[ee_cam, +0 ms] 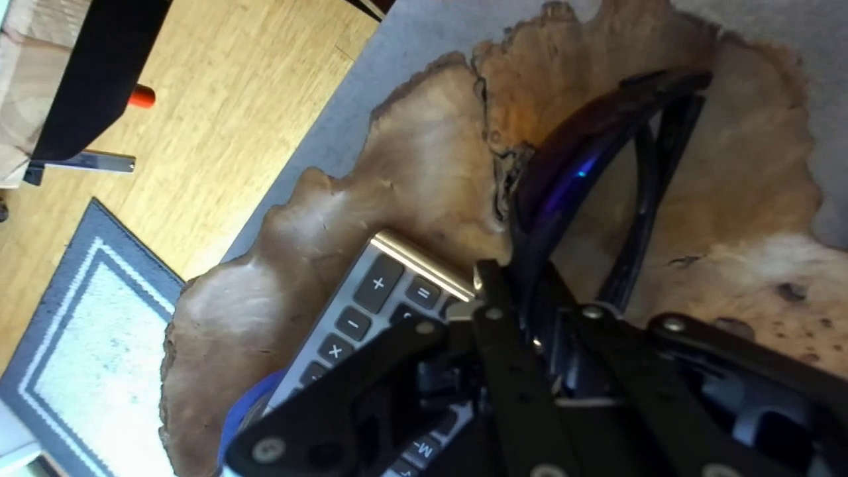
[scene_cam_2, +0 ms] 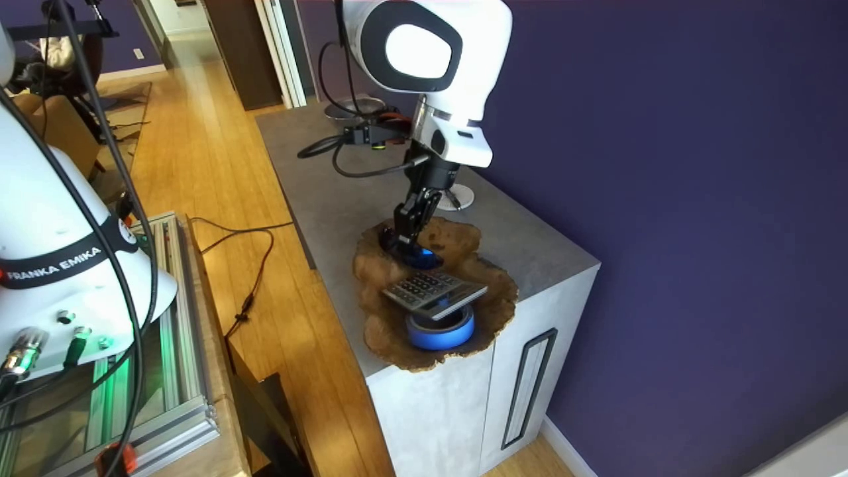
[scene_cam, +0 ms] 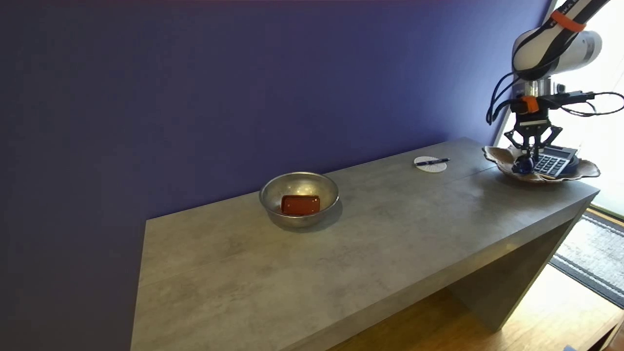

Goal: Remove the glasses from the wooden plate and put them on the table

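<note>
The dark glasses [ee_cam: 563, 179] rest in the brown wooden plate [ee_cam: 411, 159], with thin arms folded behind the shiny lenses. They also show as a small dark shape in both exterior views [scene_cam: 523, 165] [scene_cam_2: 420, 257]. My gripper [ee_cam: 523, 281] points down into the plate [scene_cam_2: 381, 331]. Its two fingers are close together with one end of the glasses pinched between them. The fingers hide that end. In an exterior view my gripper [scene_cam: 531, 157] is low over the plate [scene_cam: 498, 157], beside the calculator. The grey table [scene_cam: 380, 243] carries the plate at one end.
A calculator [scene_cam_2: 430, 291] leans on a blue tape roll [scene_cam_2: 440, 336] in the plate, right beside my fingers. A white disc [scene_cam: 436, 168] with a pen [scene_cam: 433, 162] lies near the purple wall. A metal bowl [scene_cam: 274, 214] holding a red item [scene_cam: 301, 205] stands farther along the table.
</note>
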